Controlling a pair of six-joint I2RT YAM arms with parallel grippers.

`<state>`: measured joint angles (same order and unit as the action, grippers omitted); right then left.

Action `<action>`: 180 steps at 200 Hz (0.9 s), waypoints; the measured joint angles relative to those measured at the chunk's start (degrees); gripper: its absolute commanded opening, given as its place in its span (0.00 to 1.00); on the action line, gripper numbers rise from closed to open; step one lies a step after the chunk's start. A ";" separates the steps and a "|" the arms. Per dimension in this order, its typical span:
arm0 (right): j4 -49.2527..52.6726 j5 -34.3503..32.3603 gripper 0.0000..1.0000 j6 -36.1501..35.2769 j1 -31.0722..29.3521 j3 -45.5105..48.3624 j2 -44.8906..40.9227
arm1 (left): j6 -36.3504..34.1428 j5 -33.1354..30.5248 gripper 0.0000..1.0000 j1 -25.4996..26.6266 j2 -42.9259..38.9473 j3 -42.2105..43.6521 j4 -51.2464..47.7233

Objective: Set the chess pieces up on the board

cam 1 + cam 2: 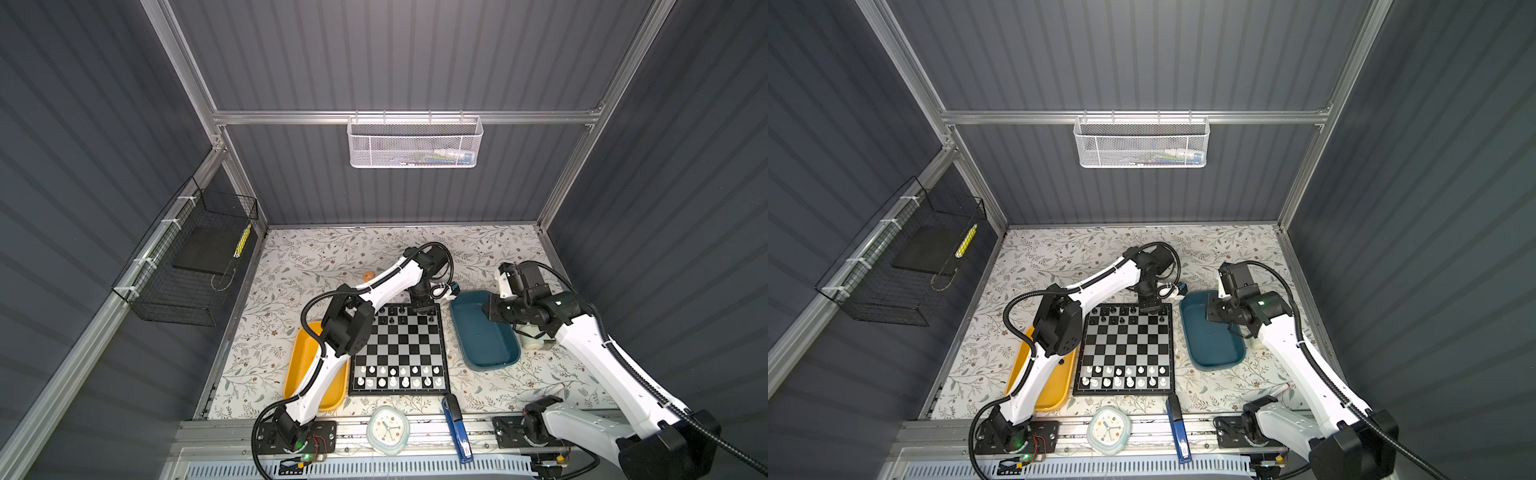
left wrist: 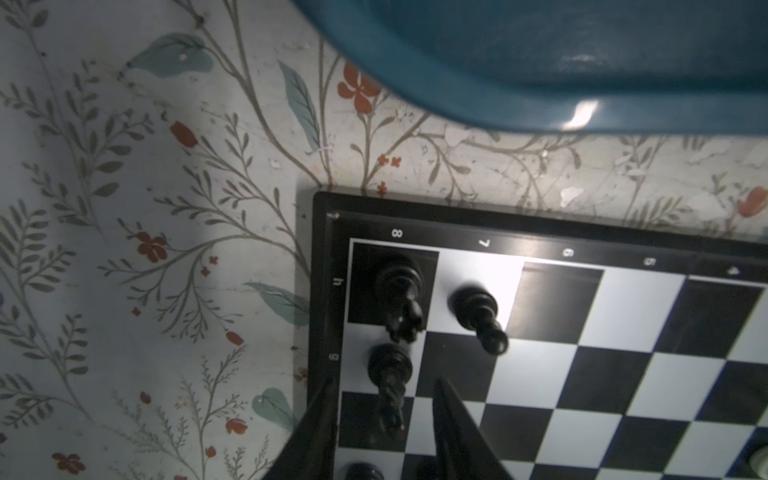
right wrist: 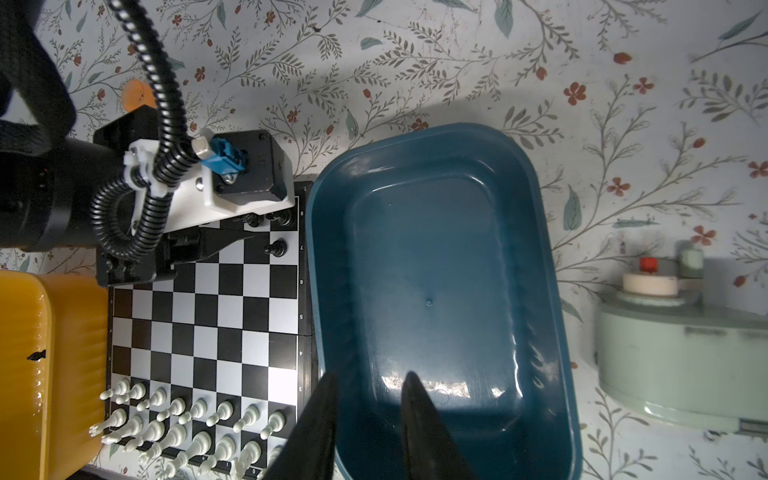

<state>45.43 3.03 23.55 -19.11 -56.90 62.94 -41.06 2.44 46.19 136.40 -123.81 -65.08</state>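
The board (image 1: 399,349) (image 1: 1125,349) lies between two trays. White chess pieces (image 1: 399,376) (image 3: 187,419) fill its two near rows. Several black chess pieces (image 1: 392,309) stand in the far rows. My left gripper (image 2: 384,395) (image 1: 424,309) hangs over the board's far right corner. It is open, and a black piece (image 2: 388,374) stands free between its fingers. Two more black pieces (image 2: 399,291) (image 2: 478,311) stand beside it. My right gripper (image 3: 371,374) (image 1: 484,311) is open over the teal tray (image 3: 540,249), holding nothing. One black piece (image 3: 36,355) lies in the yellow tray (image 1: 299,361).
The teal tray (image 1: 482,332) shows nothing inside. A pale green container (image 3: 685,365) stands right of it. A clock (image 1: 388,430) and a blue stapler (image 1: 457,432) lie at the front edge. An orange disc (image 1: 368,275) sits behind the left arm.
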 measured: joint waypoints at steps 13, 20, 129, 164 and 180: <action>0.00 0.00 0.30 -0.02 0.00 0.00 0.00 | -0.22 -0.42 0.48 0.00 -0.17 0.00 -0.02; 0.00 0.00 0.30 -0.02 0.02 0.00 0.00 | -0.37 -0.61 0.49 0.00 -0.39 0.00 -0.02; 0.00 0.70 0.30 -0.39 0.02 -0.33 0.02 | -0.02 -0.63 0.54 -1.46 -15.37 0.48 -4.02; -0.33 1.60 0.29 -1.07 0.02 -0.81 1.18 | 1.18 1.51 0.54 -7.58 -27.08 12.00 -5.62; -0.57 1.88 0.29 -1.55 0.02 -1.44 2.93 | 1.57 1.99 0.54 -11.32 -32.39 18.99 -5.84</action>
<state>44.86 4.91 22.00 -19.09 -58.35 65.87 -39.48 4.43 34.87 104.01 -104.81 -70.91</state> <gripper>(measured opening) 0.295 0.541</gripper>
